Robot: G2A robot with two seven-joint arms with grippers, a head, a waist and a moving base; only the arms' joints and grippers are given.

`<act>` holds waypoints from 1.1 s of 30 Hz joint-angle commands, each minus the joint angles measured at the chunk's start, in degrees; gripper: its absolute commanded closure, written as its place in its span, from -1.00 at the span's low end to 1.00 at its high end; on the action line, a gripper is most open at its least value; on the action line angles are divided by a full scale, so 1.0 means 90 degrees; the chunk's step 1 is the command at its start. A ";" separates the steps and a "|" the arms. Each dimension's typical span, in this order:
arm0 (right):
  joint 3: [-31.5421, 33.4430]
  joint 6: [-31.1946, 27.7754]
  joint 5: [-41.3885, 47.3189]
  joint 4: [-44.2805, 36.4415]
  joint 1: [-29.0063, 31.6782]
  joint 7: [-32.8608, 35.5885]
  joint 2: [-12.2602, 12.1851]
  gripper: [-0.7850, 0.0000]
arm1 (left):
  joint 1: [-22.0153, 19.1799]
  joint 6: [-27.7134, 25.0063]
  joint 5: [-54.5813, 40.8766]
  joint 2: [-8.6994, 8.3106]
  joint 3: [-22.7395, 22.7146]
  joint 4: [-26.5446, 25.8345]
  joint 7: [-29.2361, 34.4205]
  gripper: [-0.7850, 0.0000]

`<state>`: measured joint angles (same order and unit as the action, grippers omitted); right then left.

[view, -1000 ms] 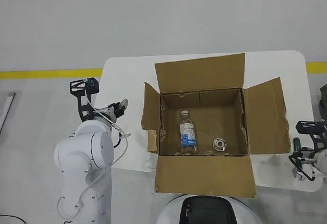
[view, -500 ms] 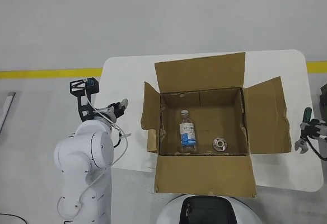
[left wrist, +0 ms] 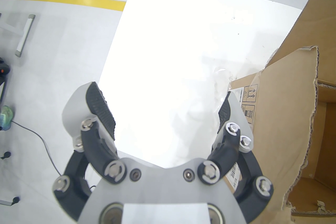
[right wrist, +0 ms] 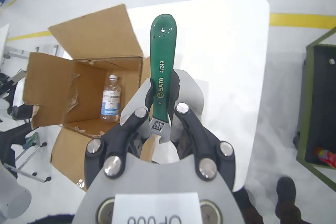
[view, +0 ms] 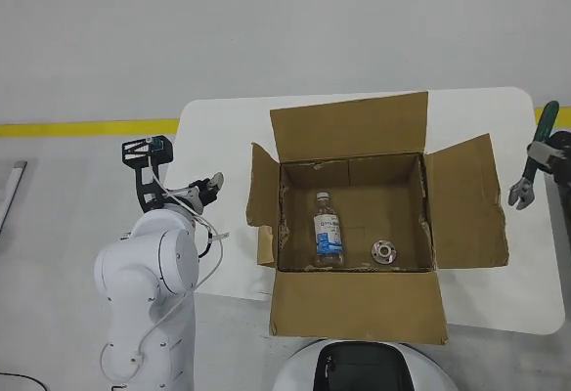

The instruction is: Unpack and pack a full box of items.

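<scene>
My right pincer (right wrist: 161, 97) is clamped on a green-handled wrench (right wrist: 162, 51), held over the right edge of the surface (view: 222, 137). My left pincer (left wrist: 160, 107) hangs wide open and empty over the left edge. Between them the open cardboard box (view: 359, 303) holds a bottle (view: 329, 233) lying flat, with a small metal ring (view: 383, 252) just beside it.

Glossy-handled wrench (right wrist: 162, 57), matt cardboard box (view: 349, 127)

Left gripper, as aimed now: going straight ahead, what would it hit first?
The left gripper, open, would most likely meet the bare white table top beside the cardboard box; nothing lies between, though depth is unclear.
</scene>
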<state>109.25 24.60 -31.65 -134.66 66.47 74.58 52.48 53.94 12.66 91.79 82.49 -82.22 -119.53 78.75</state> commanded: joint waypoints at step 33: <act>-0.5575 0.0425 -0.0356 0.2904 -0.1764 -0.1785 0.0431 1.00 | 0.0000 0.0000 0.0000 0.0000 0.0000 0.0000 0.0000 -1.00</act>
<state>59.84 28.22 -34.86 -109.52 51.27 58.79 56.11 53.94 12.66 91.79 82.49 -82.22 -119.53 78.75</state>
